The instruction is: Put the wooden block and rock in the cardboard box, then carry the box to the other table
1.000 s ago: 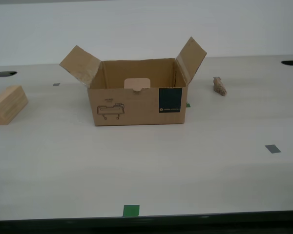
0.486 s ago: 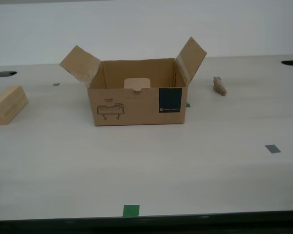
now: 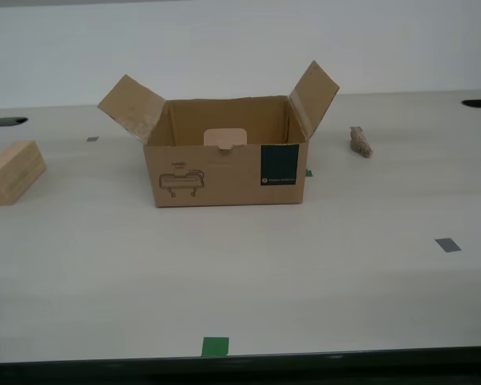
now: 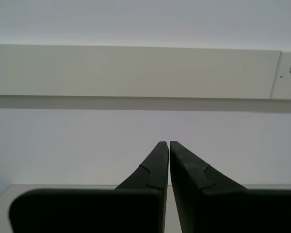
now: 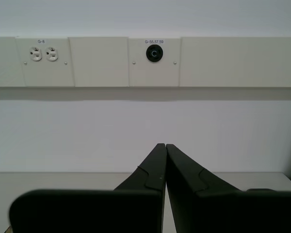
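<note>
The cardboard box (image 3: 224, 164) stands open in the middle of the table, both side flaps raised and its dark label facing the camera. Near the exterior view's left edge lies the wooden block (image 3: 14, 172). The rock (image 3: 360, 142) rests on the table toward the exterior view's right, beyond the box. Neither arm appears in the exterior view. My first gripper (image 5: 163, 145) is shut with nothing in it and points at a wall with outlets. My second gripper (image 4: 166, 143) is also shut and empty, facing a bare wall. The other table is out of view.
The pale table (image 3: 240, 273) carries small tape marks: a green one (image 3: 215, 346) at the front edge and a grey one (image 3: 447, 245) toward the exterior view's right. Dark cable holes (image 3: 6, 122) sit at the back, near the white wall.
</note>
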